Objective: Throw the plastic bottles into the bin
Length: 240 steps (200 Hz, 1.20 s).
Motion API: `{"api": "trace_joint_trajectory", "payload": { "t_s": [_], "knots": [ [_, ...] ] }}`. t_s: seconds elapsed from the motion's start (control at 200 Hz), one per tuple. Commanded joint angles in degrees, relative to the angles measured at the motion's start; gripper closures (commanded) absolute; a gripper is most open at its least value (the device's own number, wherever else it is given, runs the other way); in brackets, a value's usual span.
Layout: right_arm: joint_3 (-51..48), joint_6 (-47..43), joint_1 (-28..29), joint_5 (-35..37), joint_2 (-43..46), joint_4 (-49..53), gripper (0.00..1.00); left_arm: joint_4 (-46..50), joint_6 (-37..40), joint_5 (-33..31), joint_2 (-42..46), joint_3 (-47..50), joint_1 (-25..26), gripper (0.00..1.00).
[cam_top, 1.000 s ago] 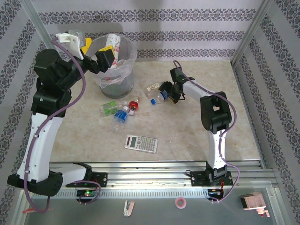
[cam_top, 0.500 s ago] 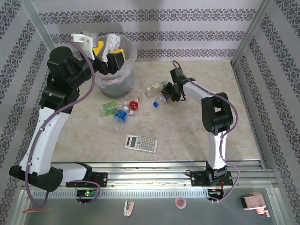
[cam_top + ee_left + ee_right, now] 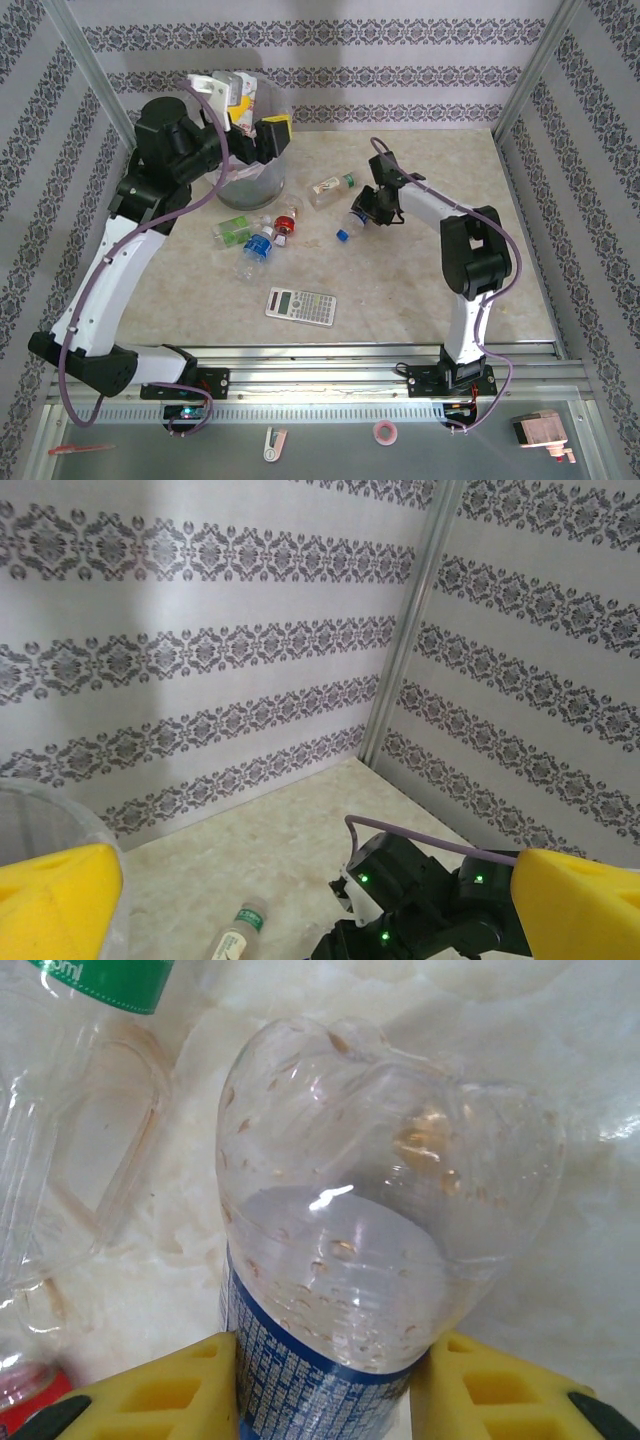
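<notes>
In the right wrist view my right gripper [image 3: 325, 1400] is shut on a clear plastic bottle [image 3: 385, 1250] with a blue label, a yellow pad pressing on each side. In the top view this gripper [image 3: 362, 212] holds the bottle low over the table, its blue cap [image 3: 343, 236] pointing to the near left. My left gripper [image 3: 258, 125] hangs open, nothing between its fingers, above the grey bin [image 3: 248, 178]. Other bottles lie on the table: a green-capped one [image 3: 333, 187], a green one [image 3: 232, 230], a blue-labelled one [image 3: 258, 248] and a red-capped one [image 3: 287, 222].
A flat grey calculator [image 3: 301, 304] lies near the front of the table. The left wrist view looks past the bin rim [image 3: 60, 815] to the green-capped bottle [image 3: 240, 930] and the right arm [image 3: 430, 900]. Patterned walls close the table's back and sides.
My right gripper has closed on the blue-labelled bottle and drawn it right and nearer, away from the green-capped one. My left arm has swung right over the bin, its gripper still open.
</notes>
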<state>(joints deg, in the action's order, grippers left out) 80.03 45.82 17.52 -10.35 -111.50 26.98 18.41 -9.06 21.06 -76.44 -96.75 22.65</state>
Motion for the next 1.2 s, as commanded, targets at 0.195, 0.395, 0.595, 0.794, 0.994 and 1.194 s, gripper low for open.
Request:
{"api": "trace_joint_trajectory", "payload": {
  "t_s": [0.195,0.395,0.595,0.794,0.994,1.194],
  "knots": [
    [-3.0,-4.7,0.7,1.3,8.8,1.3,0.71,-4.0,-1.7,2.8,-3.0,2.3,4.1,0.00],
    [-4.5,-7.0,0.7,2.4,14.3,1.7,0.72,-5.2,-3.3,3.9,-5.0,3.1,5.6,0.00],
    [-5.0,-10.4,0.8,2.0,19.9,1.2,0.73,-5.7,-4.8,7.3,-7.8,2.8,7.2,0.00],
    [-5.0,-13.3,0.5,0.7,25.1,-0.1,0.74,-5.1,-7.0,12.6,-11.3,1.8,7.8,0.00],
    [-4.0,-15.1,0.5,-2.8,29.2,-2.0,0.75,-6.1,-10.2,16.6,-14.5,1.6,8.2,0.00],
    [-2.4,-16.6,0.6,-6.0,31.2,-2.7,0.76,-6.6,-11.1,19.3,-16.9,1.6,8.7,0.00]
  ]
}}
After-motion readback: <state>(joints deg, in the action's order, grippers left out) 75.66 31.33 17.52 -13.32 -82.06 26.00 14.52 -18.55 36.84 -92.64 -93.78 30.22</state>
